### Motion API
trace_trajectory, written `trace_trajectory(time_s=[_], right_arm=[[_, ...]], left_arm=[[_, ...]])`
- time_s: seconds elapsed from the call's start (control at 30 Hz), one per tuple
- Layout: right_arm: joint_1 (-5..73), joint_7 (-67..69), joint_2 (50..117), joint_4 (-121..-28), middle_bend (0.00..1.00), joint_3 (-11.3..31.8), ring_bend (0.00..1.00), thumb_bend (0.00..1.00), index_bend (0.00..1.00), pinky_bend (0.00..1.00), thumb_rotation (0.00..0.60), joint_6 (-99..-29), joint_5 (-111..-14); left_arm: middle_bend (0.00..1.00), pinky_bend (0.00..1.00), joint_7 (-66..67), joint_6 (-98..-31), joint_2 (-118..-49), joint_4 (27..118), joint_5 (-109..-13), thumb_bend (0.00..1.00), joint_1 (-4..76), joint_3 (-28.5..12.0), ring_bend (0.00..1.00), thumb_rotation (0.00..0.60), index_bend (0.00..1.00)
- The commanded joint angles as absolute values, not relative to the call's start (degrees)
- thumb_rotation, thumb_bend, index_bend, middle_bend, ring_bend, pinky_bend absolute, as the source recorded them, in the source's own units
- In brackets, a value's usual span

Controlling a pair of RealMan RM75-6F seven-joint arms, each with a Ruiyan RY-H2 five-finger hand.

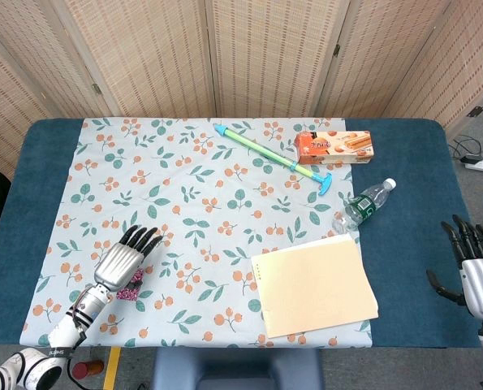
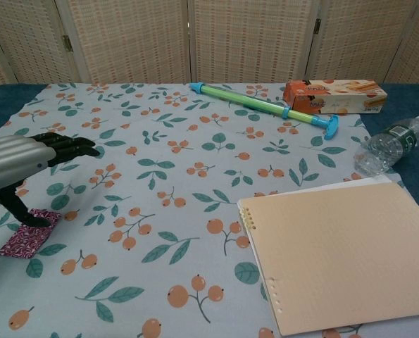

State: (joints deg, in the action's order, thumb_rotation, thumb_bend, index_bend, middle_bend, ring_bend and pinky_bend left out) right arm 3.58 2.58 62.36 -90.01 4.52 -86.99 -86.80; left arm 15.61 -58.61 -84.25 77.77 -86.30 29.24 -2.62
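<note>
**Left hand over the sachet, nothing lifted yet**

The left hand (image 1: pixel 126 258) is seen hovering above the small magenta patterned sachet (image 2: pixel 30 232), which lies flat on the leaf-and-berry printed tablecloth (image 1: pixel 192 187) near the front left corner. The fingers are stretched forward and spread, and the thumb is pointed down so that its tip appears to touch the sachet's far edge in the chest view. No grip can be made out; the sachet is judged not yet taken, so the reach looks done and the pinch and lift are left.

The right hand (image 1: pixel 475 268) is held off the table's right edge, fingers apart, with nothing in it.

A count is taken: one sachet, one tan loose-leaf paper pad (image 1: pixel 314 284), one clear plastic water bottle (image 1: pixel 363 205) lying on its side, one orange biscuit box (image 1: pixel 335 148), one green-and-blue plastic pump toy (image 1: pixel 272 157), one tablecloth, two hands.
</note>
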Motion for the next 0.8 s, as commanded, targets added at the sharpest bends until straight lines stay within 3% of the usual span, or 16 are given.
trace_trajectory(time_s=[0.03,0.8], right_arm=[[3.57,2.58,62.43,-89.92,0.00,4.50,0.00,0.36,0.00,0.00,0.500,-86.92,-86.72],[3.26,2.73,62.45,-90.09,0.00,4.29,0.00,0.36,0.00,0.00,0.502,-87.23,-86.87]], left_arm=[[0.01,0.00,15.39,-58.49,-84.85,77.17,-85.84,0.13,29.34,-2.35,0.00,0.600,0.02],[0.00,0.00,14.76,-57.04,-86.18,71.80,-80.98,0.13,28.83,-1.08,0.00,0.600,0.02]])
